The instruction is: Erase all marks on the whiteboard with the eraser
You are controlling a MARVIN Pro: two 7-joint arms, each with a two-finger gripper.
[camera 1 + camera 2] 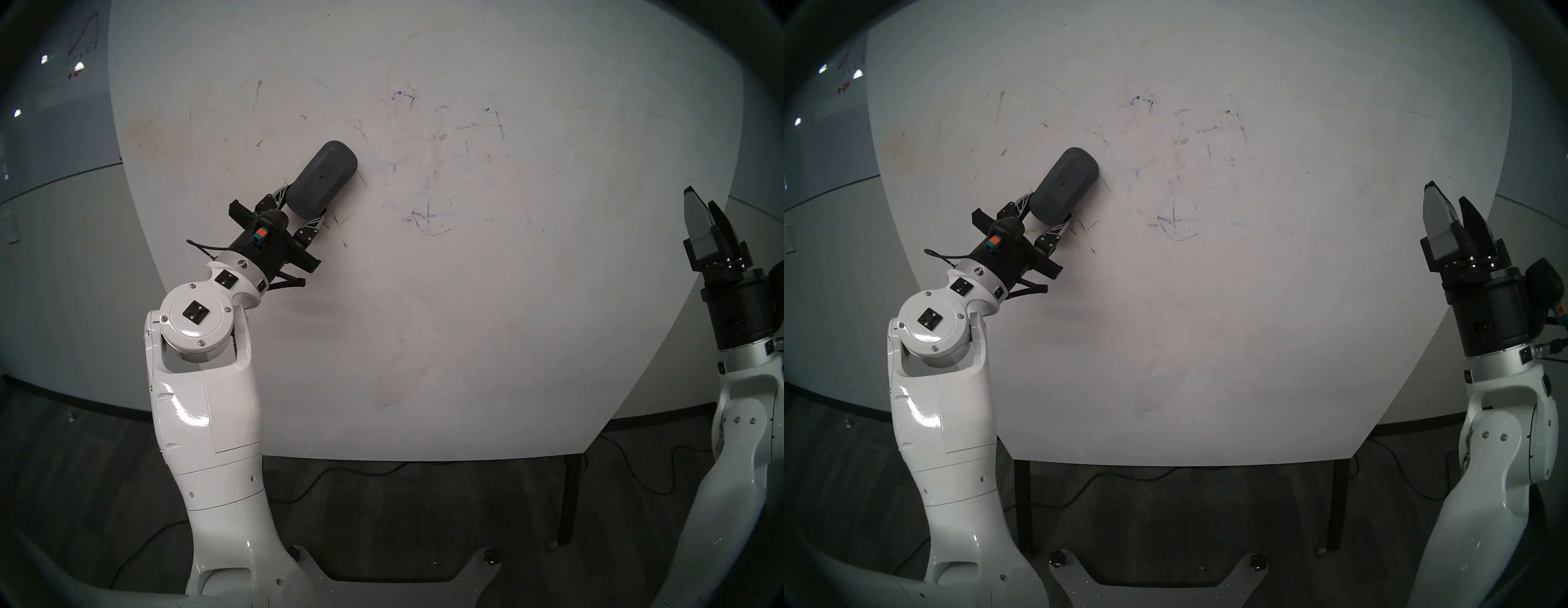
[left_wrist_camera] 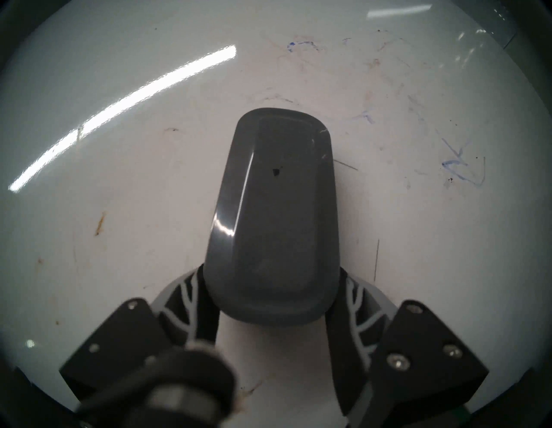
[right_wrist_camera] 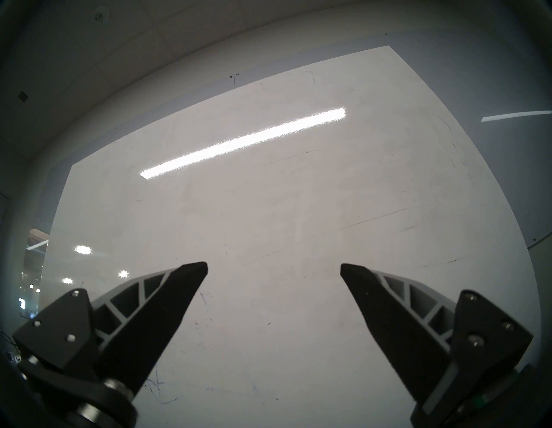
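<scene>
The large whiteboard (image 1: 424, 339) fills the head views, smudged brown. Faint blue marks (image 1: 428, 220) remain at its middle, with more blue traces higher up (image 1: 401, 95). The dark grey eraser (image 1: 322, 178) lies flat against the board, left of those marks, pointing up and right. My left gripper (image 1: 303, 204) is shut on the eraser's lower end. In the left wrist view the eraser (image 2: 274, 209) sits between the fingers (image 2: 355, 307), with blue marks (image 2: 463, 167) to its right. My right gripper (image 1: 702, 199) hangs open and empty off the board's right edge, its jaws wide apart (image 3: 274, 266).
Short dark scratches (image 1: 339, 218) and brown stains (image 1: 148, 131) dot the board near the eraser. A grey wall panel with a red graph (image 1: 82, 42) is at the upper left. Black stand legs (image 1: 568, 501) and cables (image 1: 339, 471) are below the board.
</scene>
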